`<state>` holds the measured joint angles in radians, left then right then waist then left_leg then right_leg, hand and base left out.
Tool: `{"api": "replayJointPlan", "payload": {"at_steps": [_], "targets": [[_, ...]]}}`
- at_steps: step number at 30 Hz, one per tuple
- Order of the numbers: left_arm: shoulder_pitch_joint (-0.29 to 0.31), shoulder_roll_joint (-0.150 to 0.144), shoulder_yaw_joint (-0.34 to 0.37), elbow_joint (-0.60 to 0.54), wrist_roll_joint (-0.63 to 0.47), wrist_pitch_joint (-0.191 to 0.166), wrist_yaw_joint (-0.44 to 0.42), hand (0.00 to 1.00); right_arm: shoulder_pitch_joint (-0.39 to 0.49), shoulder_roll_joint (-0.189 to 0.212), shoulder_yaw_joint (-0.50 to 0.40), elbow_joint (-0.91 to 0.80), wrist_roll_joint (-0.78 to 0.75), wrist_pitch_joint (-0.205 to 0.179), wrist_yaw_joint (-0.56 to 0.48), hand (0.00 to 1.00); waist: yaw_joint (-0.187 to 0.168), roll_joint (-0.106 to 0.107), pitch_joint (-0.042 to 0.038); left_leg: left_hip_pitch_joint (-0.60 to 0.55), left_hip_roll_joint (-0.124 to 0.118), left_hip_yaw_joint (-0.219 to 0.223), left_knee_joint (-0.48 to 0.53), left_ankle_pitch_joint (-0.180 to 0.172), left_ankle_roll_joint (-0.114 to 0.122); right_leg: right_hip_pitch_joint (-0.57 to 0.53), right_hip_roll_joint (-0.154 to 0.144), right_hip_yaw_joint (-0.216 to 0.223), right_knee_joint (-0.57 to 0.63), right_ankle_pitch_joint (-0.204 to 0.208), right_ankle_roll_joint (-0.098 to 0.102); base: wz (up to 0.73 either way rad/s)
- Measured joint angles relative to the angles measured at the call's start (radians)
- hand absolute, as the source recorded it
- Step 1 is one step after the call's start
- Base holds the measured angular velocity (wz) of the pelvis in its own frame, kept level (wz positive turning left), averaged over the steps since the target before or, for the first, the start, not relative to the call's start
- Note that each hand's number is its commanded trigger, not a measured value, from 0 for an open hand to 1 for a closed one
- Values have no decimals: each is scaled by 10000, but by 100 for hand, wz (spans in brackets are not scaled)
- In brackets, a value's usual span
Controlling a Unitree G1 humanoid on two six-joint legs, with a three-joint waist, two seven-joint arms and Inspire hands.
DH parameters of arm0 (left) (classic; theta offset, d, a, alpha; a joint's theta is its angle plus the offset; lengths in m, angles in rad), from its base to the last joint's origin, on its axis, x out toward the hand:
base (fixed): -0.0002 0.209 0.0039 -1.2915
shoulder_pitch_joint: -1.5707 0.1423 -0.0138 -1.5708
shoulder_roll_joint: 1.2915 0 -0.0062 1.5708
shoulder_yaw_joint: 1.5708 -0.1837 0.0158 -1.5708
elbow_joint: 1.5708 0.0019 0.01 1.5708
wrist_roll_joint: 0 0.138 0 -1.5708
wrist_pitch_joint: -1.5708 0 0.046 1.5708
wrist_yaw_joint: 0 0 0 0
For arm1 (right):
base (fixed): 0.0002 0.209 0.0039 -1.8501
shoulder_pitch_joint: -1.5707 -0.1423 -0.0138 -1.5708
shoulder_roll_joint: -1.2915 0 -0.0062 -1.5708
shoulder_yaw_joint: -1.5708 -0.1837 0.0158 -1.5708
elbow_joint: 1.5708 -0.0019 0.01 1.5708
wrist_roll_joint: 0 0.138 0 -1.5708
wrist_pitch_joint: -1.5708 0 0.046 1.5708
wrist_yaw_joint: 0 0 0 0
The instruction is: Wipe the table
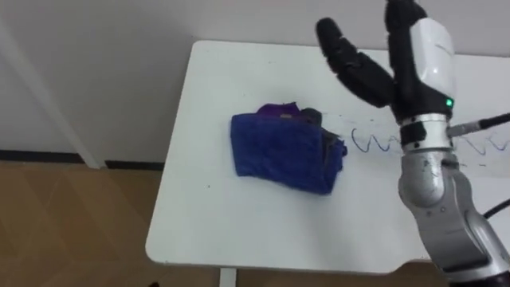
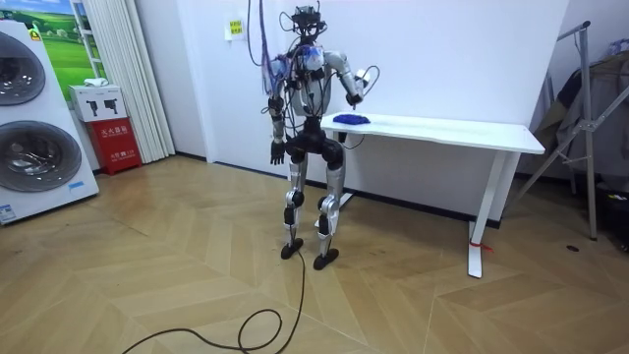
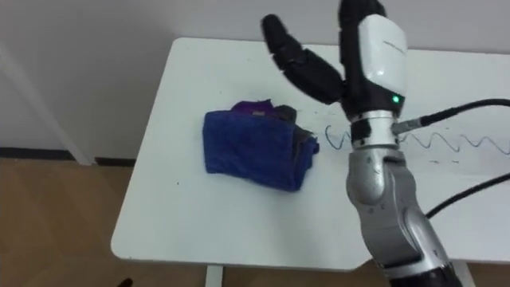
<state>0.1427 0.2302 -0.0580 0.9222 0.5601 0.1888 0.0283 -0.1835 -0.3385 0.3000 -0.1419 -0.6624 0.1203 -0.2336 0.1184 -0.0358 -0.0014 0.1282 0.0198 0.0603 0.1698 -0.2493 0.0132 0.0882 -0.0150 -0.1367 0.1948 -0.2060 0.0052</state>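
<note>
Cloth (image 1: 283,151), blue and folded, is laid on the white counter (image 1: 239,231); a blue scribbled line (image 1: 378,143) is drawn just right of the cloth; the right hand (image 1: 398,72) is held above and right of the cloth, fingers straight, nothing grasped; the left hand (image 2: 278,152) is hung well apart from the cloth, its fingers open.

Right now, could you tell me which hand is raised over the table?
The right hand, fingers open near the blue cloth; the left hand hangs down.
</note>
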Motion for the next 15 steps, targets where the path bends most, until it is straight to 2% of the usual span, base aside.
{"api": "replayJointPlan", "payload": {"at_steps": [4,6,7,9,12,15], "targets": [[-22,4,-53,-95,16,24,-153,0,-45,77,701,239,-355,42,785,0,226,-30,-13,-7,-3,-195,-29,1,-1,41,8,-67,-99,0,0,7],[-235,7,-170,-196,16,39,-317,0,-113,94,1093,1032,-829,84,1262,0,251,-51,-1,79,0,-375,-30,1,-2,143,6,-157,-99,-1,0,24],[-353,7,-174,-206,16,39,-383,0,-132,104,1158,1267,-892,119,1382,0,281,-74,8,82,1,-395,-31,1,-2,159,6,-156,-100,-1,0,15],[-821,9,-173,-239,15,31,-434,0,-150,130,1337,1878,-901,405,1910,0,582,-167,78,62,12,-399,-66,2,-3,159,19,-145,-100,0,0,-6],[-1036,-32,-192,-238,-47,21,-436,0,-209,181,1532,2813,-1029,489,2454,0,652,-178,107,131,16,-440,-83,2,-2,149,12,-168,-55,-1,0,-6],[-1051,-31,-145,-260,-83,33,-443,0,-210,204,1513,3583,-1377,716,3081,0,639,-193,136,210,-13,-945,-88,2,-2,271,-17,-346,-94,5,-4,-5]]}}
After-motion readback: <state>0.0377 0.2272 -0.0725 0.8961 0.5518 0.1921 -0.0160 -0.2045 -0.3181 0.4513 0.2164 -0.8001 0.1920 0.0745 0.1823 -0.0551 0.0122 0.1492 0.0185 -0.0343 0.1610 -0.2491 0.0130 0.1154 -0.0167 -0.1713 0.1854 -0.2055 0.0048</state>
